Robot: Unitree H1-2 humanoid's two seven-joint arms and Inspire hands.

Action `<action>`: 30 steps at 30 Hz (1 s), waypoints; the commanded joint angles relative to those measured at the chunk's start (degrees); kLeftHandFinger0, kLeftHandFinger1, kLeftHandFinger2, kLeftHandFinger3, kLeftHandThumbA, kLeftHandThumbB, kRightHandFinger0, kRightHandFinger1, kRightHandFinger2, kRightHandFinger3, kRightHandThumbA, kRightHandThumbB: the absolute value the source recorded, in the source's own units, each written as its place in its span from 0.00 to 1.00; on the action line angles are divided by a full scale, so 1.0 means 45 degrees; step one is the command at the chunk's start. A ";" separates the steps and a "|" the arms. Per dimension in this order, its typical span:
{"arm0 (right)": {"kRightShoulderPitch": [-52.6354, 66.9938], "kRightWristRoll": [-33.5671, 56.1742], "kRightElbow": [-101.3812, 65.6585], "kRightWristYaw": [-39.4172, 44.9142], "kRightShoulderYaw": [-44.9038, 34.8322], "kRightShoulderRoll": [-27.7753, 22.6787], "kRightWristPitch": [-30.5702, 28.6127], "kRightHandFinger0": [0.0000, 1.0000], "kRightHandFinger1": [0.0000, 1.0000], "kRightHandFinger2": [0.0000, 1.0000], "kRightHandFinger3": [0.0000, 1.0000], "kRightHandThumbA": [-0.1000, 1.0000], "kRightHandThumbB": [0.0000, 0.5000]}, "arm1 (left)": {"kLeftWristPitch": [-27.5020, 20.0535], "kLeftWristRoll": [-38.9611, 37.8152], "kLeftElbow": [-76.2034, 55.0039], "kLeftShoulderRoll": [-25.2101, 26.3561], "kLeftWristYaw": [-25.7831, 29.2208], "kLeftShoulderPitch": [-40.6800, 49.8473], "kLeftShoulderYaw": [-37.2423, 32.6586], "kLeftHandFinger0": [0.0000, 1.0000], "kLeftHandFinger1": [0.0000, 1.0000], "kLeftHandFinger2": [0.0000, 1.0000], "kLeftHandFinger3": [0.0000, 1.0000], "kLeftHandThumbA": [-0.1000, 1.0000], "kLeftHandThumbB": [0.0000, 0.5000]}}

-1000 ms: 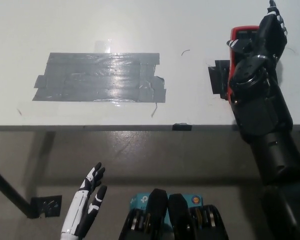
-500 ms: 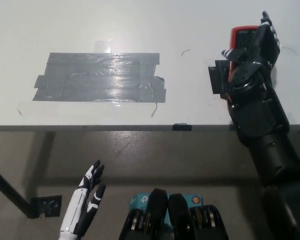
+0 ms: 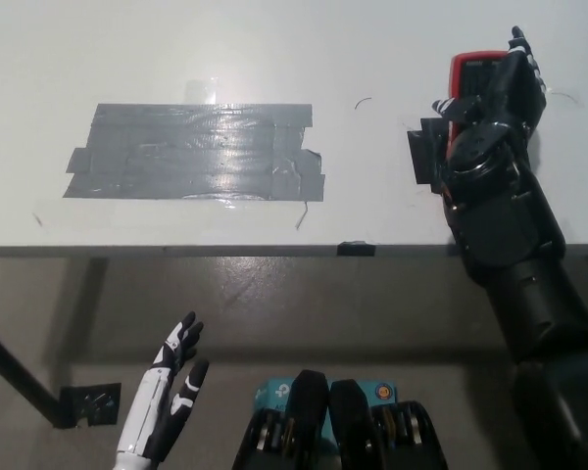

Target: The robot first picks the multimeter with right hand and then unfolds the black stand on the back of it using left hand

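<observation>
Multimeter (image 3: 470, 69), red-cased, lies on the white table (image 3: 274, 49) at its far right, mostly hidden under the black right hand (image 3: 495, 108). Nearest, the white left hand (image 3: 167, 416) rests below the table edge at lower left, fingers spread, holding nothing. Farther up, a patch of grey tape (image 3: 196, 152) covers the tabletop. The right hand's fingers lie over the meter; they do not grip it. A black part (image 3: 426, 152), possibly the stand, shows just beside the wrist.

Single head view, steeply down over table (image 3: 274, 39) edge; floor (image 3: 274, 304) below, moderate range.
</observation>
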 commanded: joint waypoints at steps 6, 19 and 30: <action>-0.0737 0.0159 0.0043 -0.0039 0.0444 0.0116 0.0097 1.00 1.00 1.00 1.00 0.96 1.00 | 0.0065 0.0171 -0.0504 0.0119 -0.0152 0.0005 0.0048 1.00 1.00 1.00 1.00 0.93 0.83; -0.1697 -0.0532 0.2138 0.0942 0.1544 -0.0494 0.0098 0.90 1.00 1.00 1.00 0.68 0.61 | -0.0093 0.0259 -0.0484 0.0160 -0.0118 -0.0134 0.0074 1.00 1.00 1.00 1.00 0.95 0.83; -0.1855 0.0072 0.2192 -0.0047 0.2085 -0.0784 -0.0988 0.09 0.18 0.22 0.37 0.13 0.49 | -0.0046 0.0255 -0.0502 0.0214 -0.0123 -0.0262 0.0193 1.00 1.00 1.00 1.00 0.95 0.84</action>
